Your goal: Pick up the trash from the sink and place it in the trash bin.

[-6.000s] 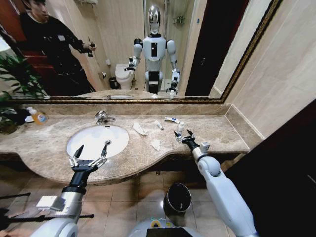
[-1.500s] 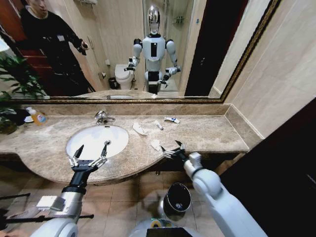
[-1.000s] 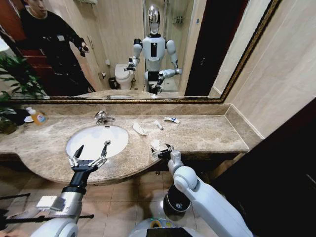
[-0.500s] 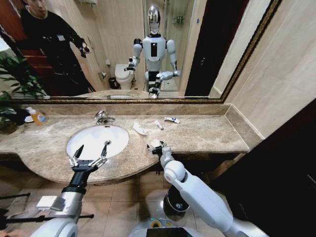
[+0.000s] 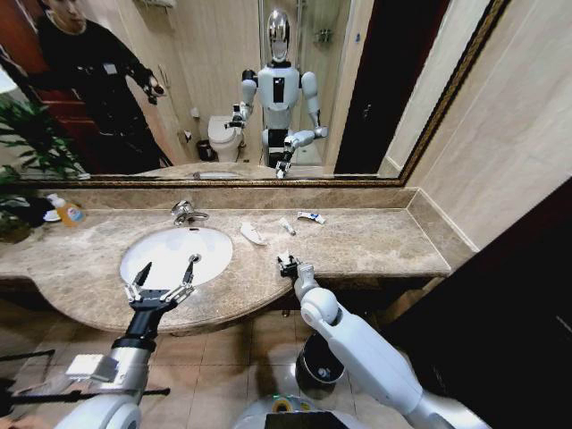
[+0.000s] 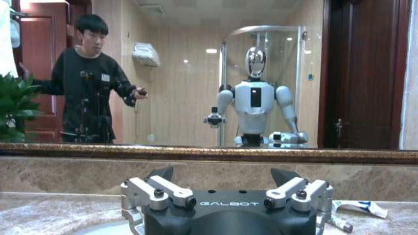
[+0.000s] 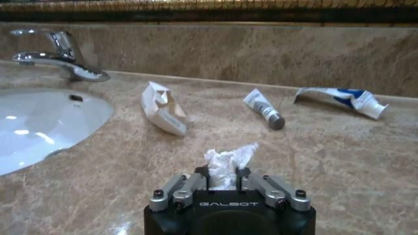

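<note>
- White tissue wad [image 7: 228, 161] sits pinched between the right gripper [image 7: 222, 177] fingers in the right wrist view; the head view shows it there too.
- Right arm folds inward over the marble counter [image 5: 375, 239], beside the sink [image 5: 170, 250].
- Left gripper [image 5: 162, 277] hovers at the basin's near rim, fingers spread.
- Thin tube [image 7: 264, 108], blue-white packet [image 7: 339, 98] and a folded white packet [image 7: 162, 107] lie near the mirror wall.
- Trash bin [image 5: 314, 369] stands on the floor below.

1 tissue wad [image 7: 228, 161], 1 crumpled packet [image 7: 163, 107], 2 tubes [image 7: 264, 108], 1 faucet [image 7: 56, 54], 1 sink [image 7: 39, 125].
</note>
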Motion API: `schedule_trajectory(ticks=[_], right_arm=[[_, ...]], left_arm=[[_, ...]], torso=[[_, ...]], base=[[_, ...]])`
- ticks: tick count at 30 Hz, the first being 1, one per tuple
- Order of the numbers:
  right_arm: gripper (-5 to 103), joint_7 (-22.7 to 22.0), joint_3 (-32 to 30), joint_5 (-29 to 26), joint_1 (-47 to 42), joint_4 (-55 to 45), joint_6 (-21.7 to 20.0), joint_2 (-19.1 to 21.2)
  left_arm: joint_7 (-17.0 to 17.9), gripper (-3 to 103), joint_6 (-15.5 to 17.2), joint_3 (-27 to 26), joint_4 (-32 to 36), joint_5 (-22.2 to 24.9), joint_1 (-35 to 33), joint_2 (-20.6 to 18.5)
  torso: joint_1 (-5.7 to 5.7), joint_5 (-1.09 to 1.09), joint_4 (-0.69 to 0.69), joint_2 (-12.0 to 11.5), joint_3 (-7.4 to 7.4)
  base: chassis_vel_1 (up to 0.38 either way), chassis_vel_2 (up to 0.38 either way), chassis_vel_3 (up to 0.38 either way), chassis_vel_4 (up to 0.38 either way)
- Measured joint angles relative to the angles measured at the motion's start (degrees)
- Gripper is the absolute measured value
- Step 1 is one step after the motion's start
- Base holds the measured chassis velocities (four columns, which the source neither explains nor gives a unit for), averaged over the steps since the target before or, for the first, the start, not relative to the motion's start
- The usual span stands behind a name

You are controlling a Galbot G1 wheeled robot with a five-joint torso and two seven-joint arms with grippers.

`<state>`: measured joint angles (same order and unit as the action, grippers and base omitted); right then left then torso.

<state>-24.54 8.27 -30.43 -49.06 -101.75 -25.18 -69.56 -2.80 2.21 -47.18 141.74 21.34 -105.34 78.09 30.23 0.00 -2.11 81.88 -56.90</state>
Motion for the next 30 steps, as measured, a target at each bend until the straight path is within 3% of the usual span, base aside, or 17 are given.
schedule_trajectory(ticks=[6,10,11,12,13,15,16,18,19,21,25,27,28,30], right_arm=[[7,1.82,-4.62,-0.6,-1.62,-4.89,0.66,1.73],[5,5.03,-10.11,-3.48,-3.99,-10.88,-1.49,4.92],[5,7.0,-11.84,-4.24,-5.09,-12.79,-2.26,6.43],[5,12.07,-15.76,-5.23,-8.48,-16.56,-3.37,10.35],[5,12.07,-15.76,-5.23,-8.48,-16.56,-3.37,10.35],[5,18.6,-21.12,-5.52,-13.85,-20.16,-3.46,14.94],[5,18.6,-21.12,-5.52,-13.85,-20.16,-3.46,14.94],[5,25.24,-29.38,-5.65,-20.53,-21.51,-3.75,17.76],[5,25.24,-29.38,-5.65,-20.53,-21.51,-3.75,17.76],[5,32.81,-36.31,-5.14,-26.01,-19.45,-5.48,18.05],[5,38.05,-38.93,-2.56,-30.1,-15.49,-3.99,17.43],[5,41.29,-38.28,2.19,-31.84,-8.75,-0.61,15.34],[5,41.29,-38.28,2.19,-31.84,-8.75,-0.61,15.34],[5,42.47,-35.83,7.05,-31.7,-1.29,3.34,12.32]], left_arm=[[0.0,100,0.0,-0.01,0.0,0.0,0.0,0.0],[-0.02,100,0.0,0.0,0.0,0.0,0.0,0.0],[0.01,100,0.0,0.0,-0.01,0.0,0.0,0.0],[-0.02,100,0.0,0.0,0.0,0.0,0.0,0.0],[-0.02,100,0.0,0.0,0.0,0.0,0.0,0.0],[-0.05,100,0.0,0.01,-0.01,0.0,0.0,-0.01],[-0.05,100,0.0,0.01,-0.01,0.0,0.0,-0.01],[-0.01,100,0.0,0.0,0.0,0.0,0.0,0.0],[-0.01,100,0.0,0.0,0.0,0.0,0.0,0.0],[0.0,100,0.0,0.0,0.0,0.0,0.0,0.0],[0.0,100,0.0,0.0,0.0,0.0,0.0,0.0],[0.0,100,0.0,0.0,0.0,0.0,0.0,0.0],[0.0,100,0.0,0.0,0.0,0.0,0.0,0.0],[0.0,100,0.0,0.0,0.0,-0.01,0.0,0.0]], torso=[[0.0,0.02,-0.01,0.0,0.0],[0.0,0.01,-0.01,0.0,0.0],[0.0,0.01,-0.01,0.0,0.0],[0.0,0.03,0.0,0.0,0.01],[0.0,0.03,0.0,0.0,0.01],[0.0,0.01,0.01,0.01,0.01],[0.0,0.01,0.01,0.01,0.01],[-0.01,0.02,0.01,0.01,0.01],[-0.01,0.02,0.01,0.01,0.01],[-0.01,0.02,0.01,0.01,0.01],[-0.01,0.01,0.01,0.01,0.01],[-0.01,0.02,0.01,0.01,0.01],[-0.01,0.02,0.01,0.01,0.01],[-0.01,0.03,0.0,0.01,0.01]], base=[[0.0,0.0,0.0,0.0],[0.0,0.0,0.0,0.0],[0.0,0.0,0.0,0.0],[0.0,0.0,0.0,0.0],[0.0,0.0,0.0,0.0],[0.0,0.0,0.0,0.0],[0.0,0.0,0.0,0.0],[0.0,0.0,0.0,0.0],[0.0,0.0,0.0,0.0],[0.0,0.0,0.0,0.0],[0.0,0.0,0.0,0.0],[0.0,0.0,0.0,0.0],[0.0,0.0,0.0,0.0],[0.0,0.0,0.0,0.0]])
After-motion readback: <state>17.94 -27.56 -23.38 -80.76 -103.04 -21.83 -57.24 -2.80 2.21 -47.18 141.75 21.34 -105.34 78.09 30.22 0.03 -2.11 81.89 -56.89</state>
